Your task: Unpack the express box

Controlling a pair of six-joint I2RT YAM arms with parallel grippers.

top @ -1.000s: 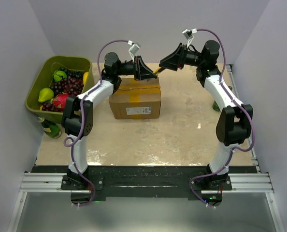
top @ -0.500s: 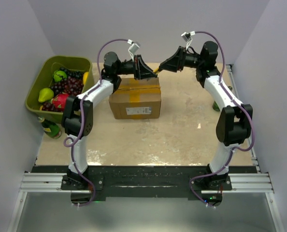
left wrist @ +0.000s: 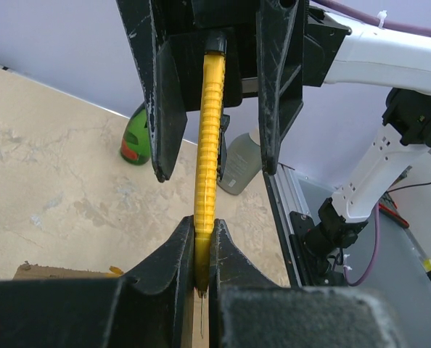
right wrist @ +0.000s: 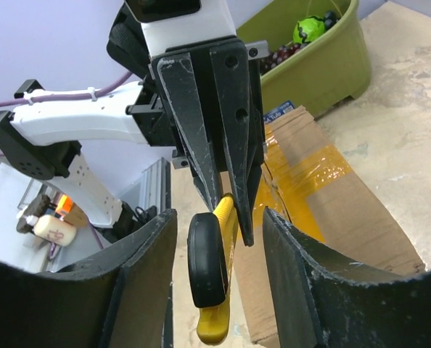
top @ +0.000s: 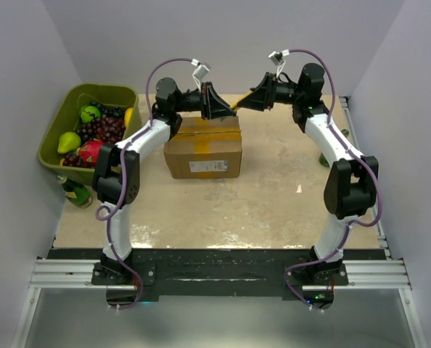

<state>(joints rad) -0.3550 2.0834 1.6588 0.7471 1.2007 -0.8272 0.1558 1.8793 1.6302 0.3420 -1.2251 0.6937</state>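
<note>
I am holding my left arm bent up and out over the far left of the table (top: 273,196), wrist turned level so that my left claw (top: 226,106) is pointing right. My right arm is doubling back from the far right, and my right claw (top: 253,100) is pointing left, tip to tip with the other.

My left claw (left wrist: 202,254) is clenching a yellow cutter (left wrist: 208,145) by its blade end, the two black fingers pinching it flat. My right claw (right wrist: 215,275) is standing released, one finger on each side of the cutter's (right wrist: 210,279) rounded black butt, with a gap showing on both sides.

The cutter is slim and straight, its plastic handle ribbed along the edge. My fingers are matte black wedges, scuffed and scratched.

The express box (top: 203,148) is sitting on the table just below my left claw, slightly left of centre. It is plain brown corrugated card, squared off, with glossy yellowish tape (right wrist: 302,174) wrinkling across its shut top and a white label (top: 203,166) on its near side. Left of it, an olive-green plastic bin (top: 70,109) is holding fruit.
</note>
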